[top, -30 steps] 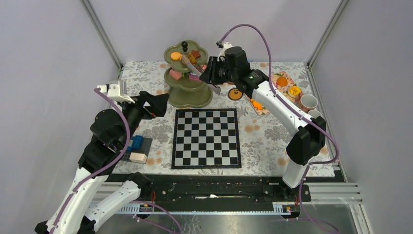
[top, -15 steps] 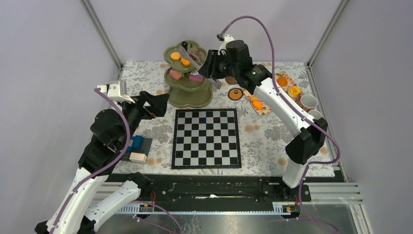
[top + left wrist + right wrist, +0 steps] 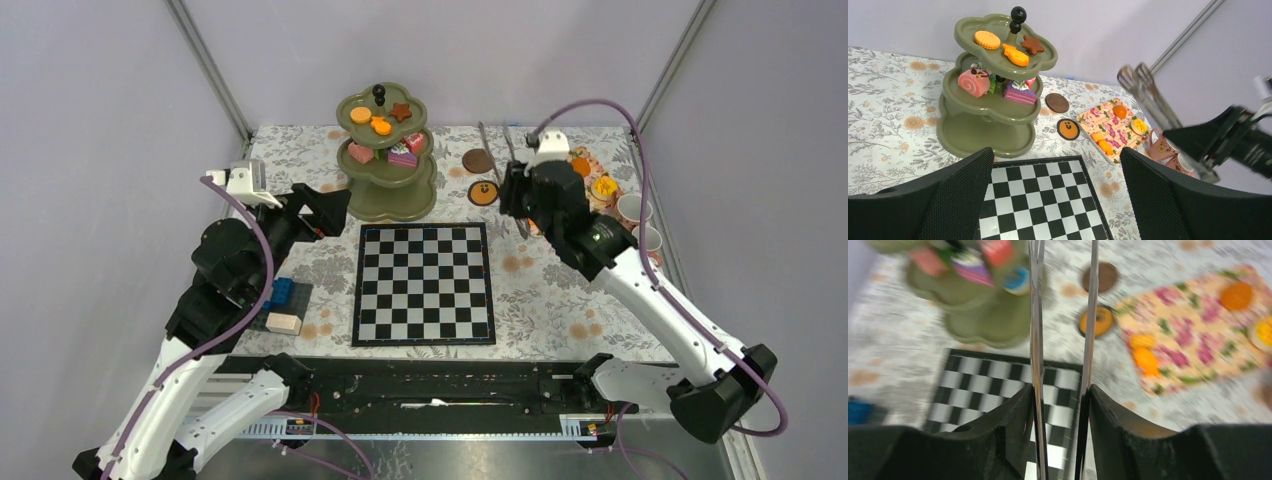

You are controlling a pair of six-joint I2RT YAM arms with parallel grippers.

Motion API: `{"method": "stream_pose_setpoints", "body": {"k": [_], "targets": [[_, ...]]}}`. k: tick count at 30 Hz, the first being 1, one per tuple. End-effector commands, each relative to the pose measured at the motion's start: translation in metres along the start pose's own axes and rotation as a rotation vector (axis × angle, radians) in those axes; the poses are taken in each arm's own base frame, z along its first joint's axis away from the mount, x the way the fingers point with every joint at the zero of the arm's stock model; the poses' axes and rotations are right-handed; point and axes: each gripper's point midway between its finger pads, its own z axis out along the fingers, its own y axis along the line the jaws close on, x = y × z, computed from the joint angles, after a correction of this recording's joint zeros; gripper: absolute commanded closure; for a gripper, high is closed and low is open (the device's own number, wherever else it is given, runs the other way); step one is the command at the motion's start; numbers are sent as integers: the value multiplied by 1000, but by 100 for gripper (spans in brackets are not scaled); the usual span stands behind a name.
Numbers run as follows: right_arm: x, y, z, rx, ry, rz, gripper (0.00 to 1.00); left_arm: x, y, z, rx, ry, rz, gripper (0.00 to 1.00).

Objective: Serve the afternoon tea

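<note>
Moved since a second ago: my right arm (image 3: 640, 290) has come back from over the stand (image 3: 973, 136) and now hangs above the right half of the bench (image 3: 540, 290). Two orange pieces lie free on the top tier.
Stand: far left of centre on the bench, upright with its knob on top. The bottom tier looks bare.
Chessboard (image 3: 424, 283): middle of the bench, nothing on it.
Tray (image 3: 1100, 117): far right, just beside the cups (image 3: 1160, 147).
Tongs (image 3: 1036, 315): their long axis runs near to far. The tips point away from me toward the far edge, apart, with nothing between them.
Right claw (image 3: 1060, 400): clamped on the tongs' handle end, one finger against each blade.
Left claw (image 3: 1055, 165): fingers spread wide, nothing in them, hanging near the stand's left side.
Pastries (image 3: 987, 39): three on the top tier and about three on the middle tier.
Done so far, I judge: roughly half, with two tiers filled.
Left to do: several orange and yellow pieces (image 3: 1105, 146) are on the tray. Two round discs (image 3: 1067, 129) lie on the cloth between tray and stand. The cups are not yet set out.
</note>
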Motion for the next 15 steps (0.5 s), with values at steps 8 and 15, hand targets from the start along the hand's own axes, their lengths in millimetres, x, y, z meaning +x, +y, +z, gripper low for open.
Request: {"method": "stream_pose_setpoints", "body": {"k": [8, 15], "targets": [[147, -125, -12, 322, 371, 87, 51, 7, -16, 17, 67, 15, -17, 1], [167, -134, -8, 274, 516, 172, 49, 9, -16, 17, 71, 21, -25, 1]]}}
